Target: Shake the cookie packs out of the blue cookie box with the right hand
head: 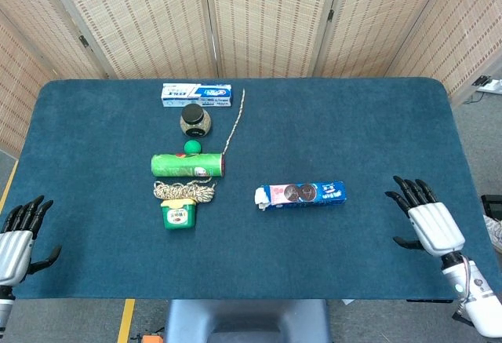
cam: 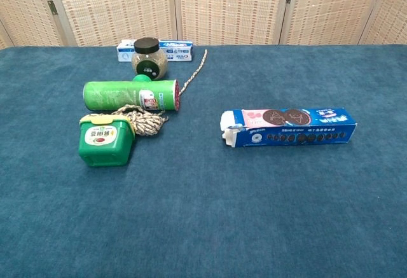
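Observation:
The blue cookie box lies flat on its side on the blue tablecloth, right of the middle, its opened white flap end facing left. No cookie packs show outside it. My right hand hovers over the table to the right of the box, well apart from it, fingers spread and holding nothing. My left hand hovers over the table's front left corner, also spread and empty. Neither hand appears in the chest view.
Left of the box a column of items: a toothpaste box, a glass jar, a small green ball, a green can on its side, a coil of rope, a green tub. Folding screens stand behind the table.

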